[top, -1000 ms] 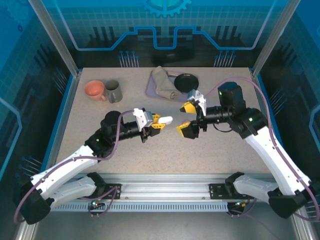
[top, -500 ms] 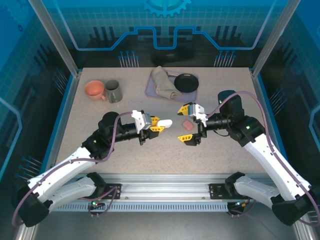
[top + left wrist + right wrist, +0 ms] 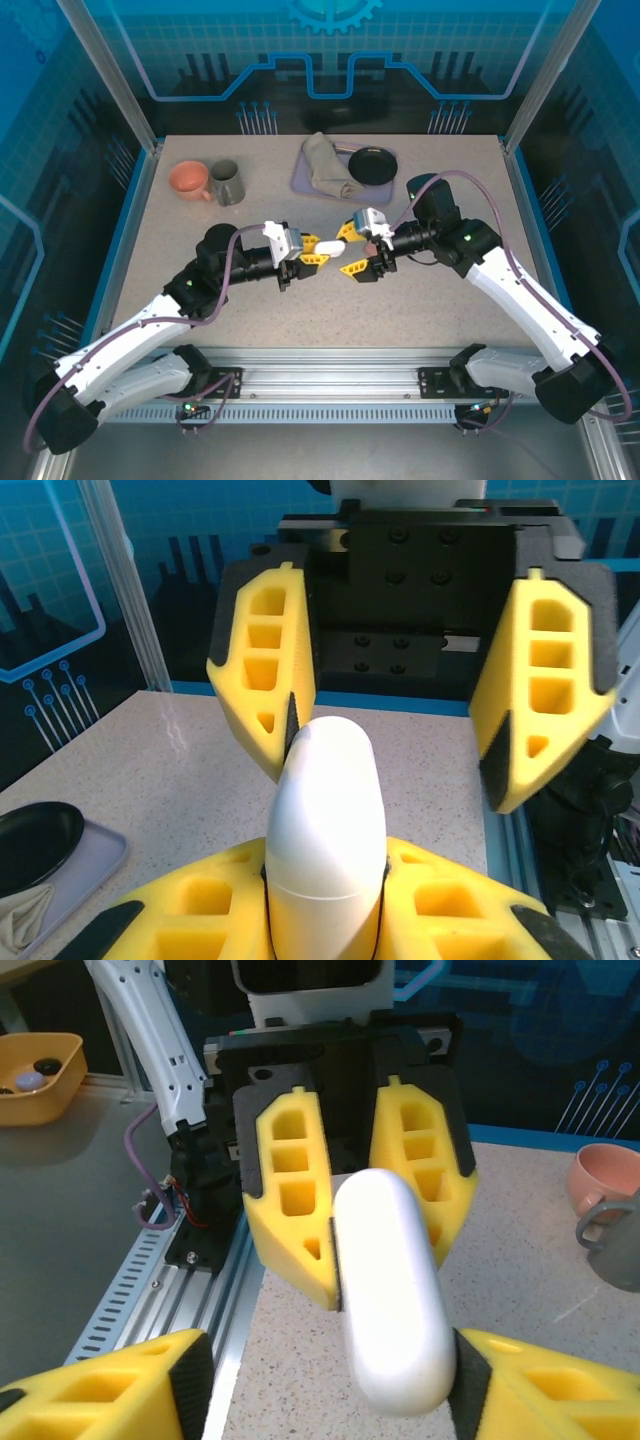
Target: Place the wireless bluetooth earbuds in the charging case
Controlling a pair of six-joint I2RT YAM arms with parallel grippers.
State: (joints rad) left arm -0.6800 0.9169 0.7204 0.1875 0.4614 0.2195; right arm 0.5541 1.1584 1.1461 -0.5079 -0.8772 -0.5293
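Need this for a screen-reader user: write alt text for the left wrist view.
A white oval charging case is gripped between the yellow fingers of the left end effector, its rounded tip pointing at the right end effector, whose yellow fingers stand apart above a speckled table. A black dish on a grey tray sits at lower left.

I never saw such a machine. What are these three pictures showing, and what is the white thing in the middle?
Two robot arms stand at a table. One camera looks down from above; one sits on each wrist. The left pincer is shut on a white case. The right pincer is open around its free end. On the table stand a salmon cup, a grey mug and a tray with a cloth and a black dish.
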